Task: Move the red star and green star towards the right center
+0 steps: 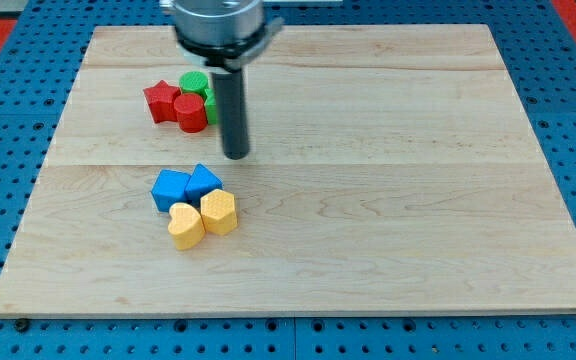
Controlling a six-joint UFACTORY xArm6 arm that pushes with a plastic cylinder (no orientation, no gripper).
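Fingers are not on this arm; my tip (235,155) rests on the bench (388,220), just beside the red and green cluster, toward the view's bottom right of it. Two red blocks: the red star (160,101) and a red cylinder (190,113) touching it. Two green blocks: a green cylinder (194,82) and one green piece (211,103), half hidden behind the rod, shape unclear. Two blue blocks (185,186) and two yellow blocks (203,218) lie near, toward the view's bottom.

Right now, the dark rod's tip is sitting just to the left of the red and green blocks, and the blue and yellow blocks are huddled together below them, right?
Not quite. In the camera view my tip sits to the right of the red and green blocks, just below the red cylinder-like block, not to their left. The rest holds: the two blue blocks and two yellow blocks are huddled together lower on the wooden board.
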